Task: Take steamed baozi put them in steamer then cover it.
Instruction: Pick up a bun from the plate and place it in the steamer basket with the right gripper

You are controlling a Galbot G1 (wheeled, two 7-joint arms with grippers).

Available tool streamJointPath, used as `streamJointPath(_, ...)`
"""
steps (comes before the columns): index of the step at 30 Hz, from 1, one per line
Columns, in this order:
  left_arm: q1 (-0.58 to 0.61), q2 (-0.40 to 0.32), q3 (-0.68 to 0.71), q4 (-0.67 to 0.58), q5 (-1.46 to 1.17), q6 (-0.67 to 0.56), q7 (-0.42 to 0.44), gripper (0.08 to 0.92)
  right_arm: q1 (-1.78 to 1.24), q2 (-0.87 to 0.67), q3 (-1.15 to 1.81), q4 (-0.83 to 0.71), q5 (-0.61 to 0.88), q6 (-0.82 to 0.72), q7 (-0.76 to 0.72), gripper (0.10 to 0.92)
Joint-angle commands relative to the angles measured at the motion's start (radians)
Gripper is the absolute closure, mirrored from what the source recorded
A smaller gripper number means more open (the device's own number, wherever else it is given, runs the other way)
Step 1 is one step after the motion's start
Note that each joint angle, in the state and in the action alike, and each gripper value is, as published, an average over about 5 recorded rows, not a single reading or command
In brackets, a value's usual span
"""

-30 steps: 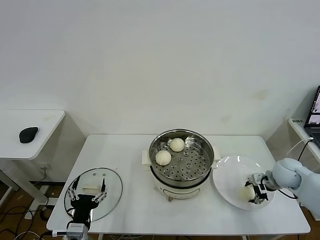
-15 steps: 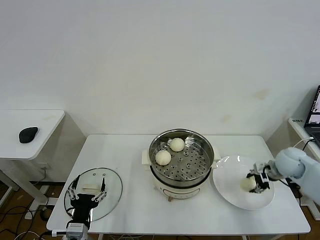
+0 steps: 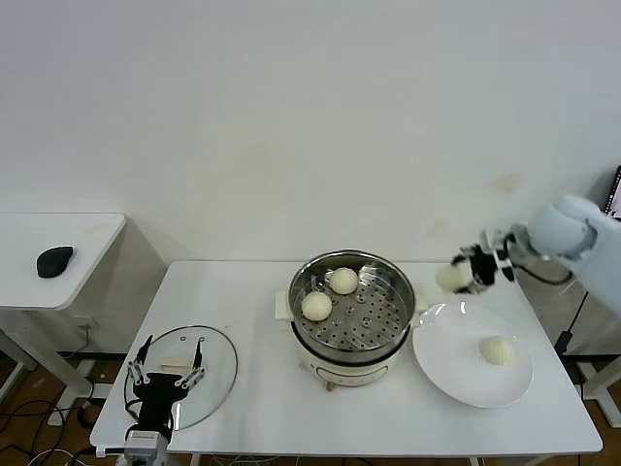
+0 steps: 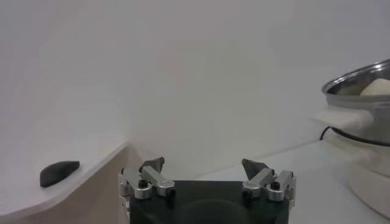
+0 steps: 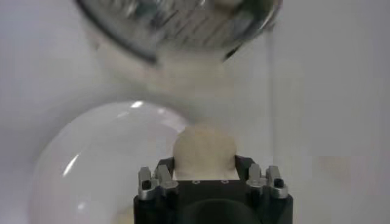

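My right gripper (image 3: 468, 272) is in the air just right of the steamer (image 3: 352, 342), above the plate's far edge, shut on a cream-white baozi (image 3: 451, 278). That held baozi (image 5: 204, 150) fills the gap between the jaws of the right gripper (image 5: 205, 163). Two baozi (image 3: 316, 306) (image 3: 343, 281) lie on the perforated tray at its left. Another baozi (image 3: 498, 350) rests on the white plate (image 3: 453, 361). The glass cover (image 3: 215, 372) lies flat at the table's front left, and my left gripper (image 3: 164, 376) hovers open over it. In the left wrist view the open left gripper (image 4: 203, 165) holds nothing.
A side table (image 3: 78, 254) with a black mouse (image 3: 54, 260) stands to the left. A laptop edge (image 3: 613, 206) shows at the far right. The steamer's rim (image 4: 356, 82) is off to one side in the left wrist view.
My right gripper has lifted one baozi off the plate and carried it up and left toward the steamer. One baozi stays on the plate. The left arm has barely shifted.
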Motion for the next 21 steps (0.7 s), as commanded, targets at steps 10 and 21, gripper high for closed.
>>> streamJointPath(10,0.004,-0.003,-0.017,0.002,-0.016,-0.001,0.002,0.177,0.305,0.303,-0.43,0.141,0.091,0.26,0.06,0.406)
streamJointPath(21,0.016,-0.013,-0.032,-0.003,-0.015,-0.003,0.0,0.177,0.244,0.415,-0.482,0.04,-0.045,0.514,0.038,0.397)
